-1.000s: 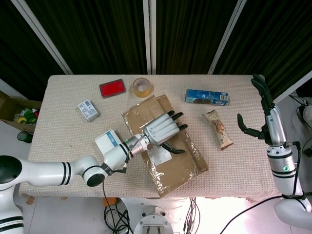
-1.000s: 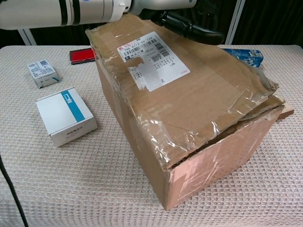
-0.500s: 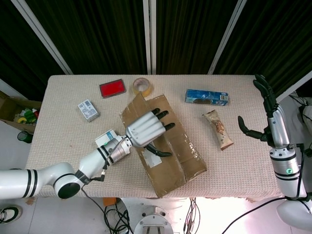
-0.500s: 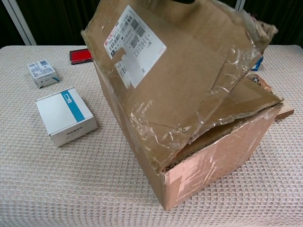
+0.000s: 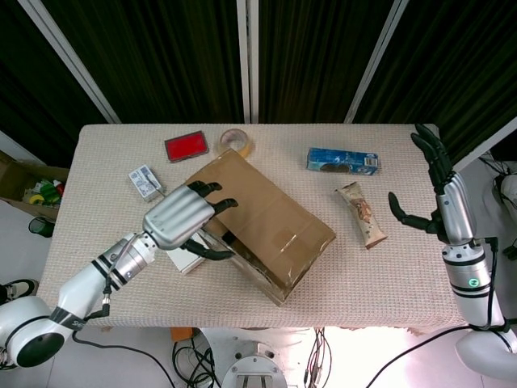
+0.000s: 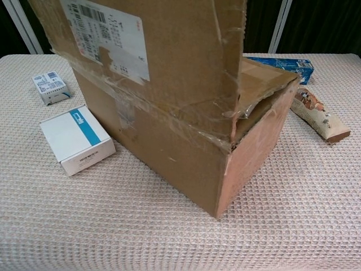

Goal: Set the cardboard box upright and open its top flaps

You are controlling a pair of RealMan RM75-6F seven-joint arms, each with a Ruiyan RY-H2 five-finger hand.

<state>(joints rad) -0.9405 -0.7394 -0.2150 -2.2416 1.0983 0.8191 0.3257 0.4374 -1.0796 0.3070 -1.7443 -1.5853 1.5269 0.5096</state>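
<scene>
The cardboard box [image 6: 169,113] is seen mid-counter, its labelled flap [image 6: 141,51] raised and cut off at the top of the chest view. The left robot hand [image 5: 182,220] is curled over the flap's left edge; its grip underneath is hidden. A white carton [image 6: 76,139] is partly covered by it. The right robot hand [image 5: 428,186] is held spread, apart, beside a snack packet [image 5: 362,214].

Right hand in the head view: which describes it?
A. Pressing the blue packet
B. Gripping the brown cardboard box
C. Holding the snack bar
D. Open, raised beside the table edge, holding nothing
D: the right hand hangs empty with fingers spread, apart from the brown cardboard box.
</scene>
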